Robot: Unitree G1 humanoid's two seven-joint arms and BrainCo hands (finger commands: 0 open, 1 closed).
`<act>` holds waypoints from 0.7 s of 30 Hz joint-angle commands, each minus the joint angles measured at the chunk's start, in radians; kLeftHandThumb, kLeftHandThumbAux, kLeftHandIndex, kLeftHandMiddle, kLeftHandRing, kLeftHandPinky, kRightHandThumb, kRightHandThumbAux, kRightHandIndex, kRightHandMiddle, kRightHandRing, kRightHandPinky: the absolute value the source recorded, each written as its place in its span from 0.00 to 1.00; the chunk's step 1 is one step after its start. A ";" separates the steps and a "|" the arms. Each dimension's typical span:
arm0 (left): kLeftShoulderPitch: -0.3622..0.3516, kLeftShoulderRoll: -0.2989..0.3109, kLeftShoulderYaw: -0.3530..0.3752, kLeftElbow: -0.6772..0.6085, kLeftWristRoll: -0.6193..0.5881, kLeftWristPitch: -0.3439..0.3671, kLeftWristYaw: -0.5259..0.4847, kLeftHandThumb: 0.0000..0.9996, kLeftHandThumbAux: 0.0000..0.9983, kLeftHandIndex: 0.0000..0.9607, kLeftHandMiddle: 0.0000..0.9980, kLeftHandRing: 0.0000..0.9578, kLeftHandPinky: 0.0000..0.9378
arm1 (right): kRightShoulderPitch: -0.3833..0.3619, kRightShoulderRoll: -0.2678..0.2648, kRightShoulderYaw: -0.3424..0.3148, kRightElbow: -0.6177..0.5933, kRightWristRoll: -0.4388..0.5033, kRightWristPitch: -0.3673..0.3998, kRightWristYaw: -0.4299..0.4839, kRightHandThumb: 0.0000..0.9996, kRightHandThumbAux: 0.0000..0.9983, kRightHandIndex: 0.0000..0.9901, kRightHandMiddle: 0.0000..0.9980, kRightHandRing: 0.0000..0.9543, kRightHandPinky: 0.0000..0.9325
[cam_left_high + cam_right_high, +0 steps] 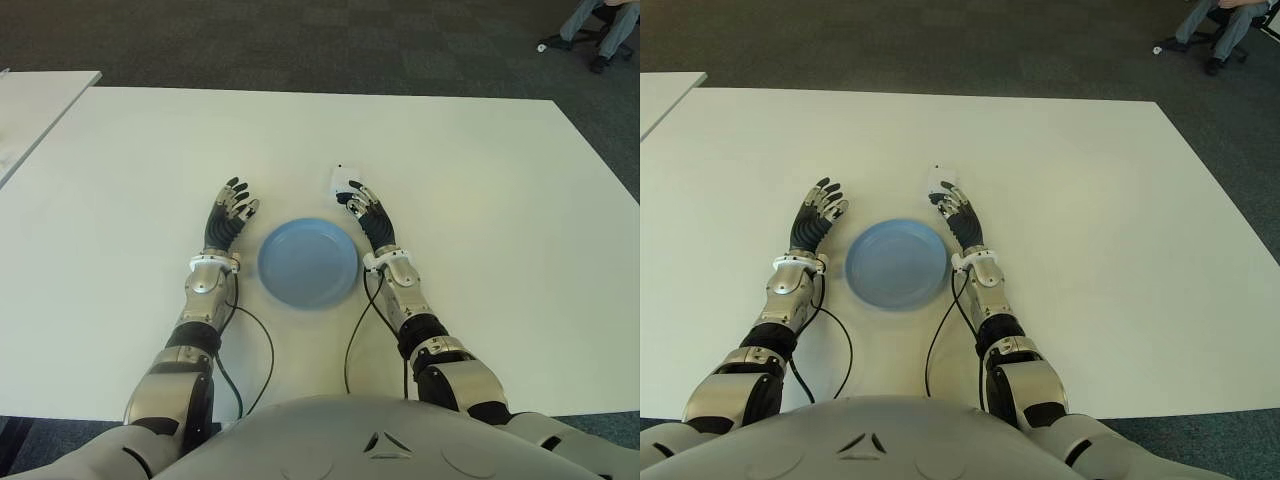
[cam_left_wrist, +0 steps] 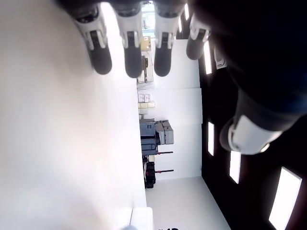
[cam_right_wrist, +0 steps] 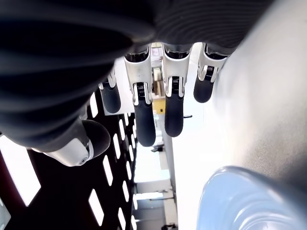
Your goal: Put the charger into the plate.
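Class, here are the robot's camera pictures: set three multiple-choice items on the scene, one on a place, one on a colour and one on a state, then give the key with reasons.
1. Where is the charger?
A. in the plate
B. on the table just beyond the right hand's fingertips
C. in the left hand

2. What colour is the plate?
A. red
B. blue
C. black

3. How are the right hand's fingers?
A. stretched out, holding nothing
B. closed round the charger
C. closed round the plate

Key: 1 B, it lies on the white table; 2 B, the plate between the hands is blue; 3 A, the right wrist view shows straight fingers, nothing held.
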 commanded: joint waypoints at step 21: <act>-0.004 -0.020 0.018 0.169 0.013 0.057 0.014 0.03 0.62 0.10 0.15 0.16 0.18 | 0.164 -0.008 0.008 -0.506 -0.003 0.270 -0.096 0.06 0.68 0.09 0.17 0.18 0.22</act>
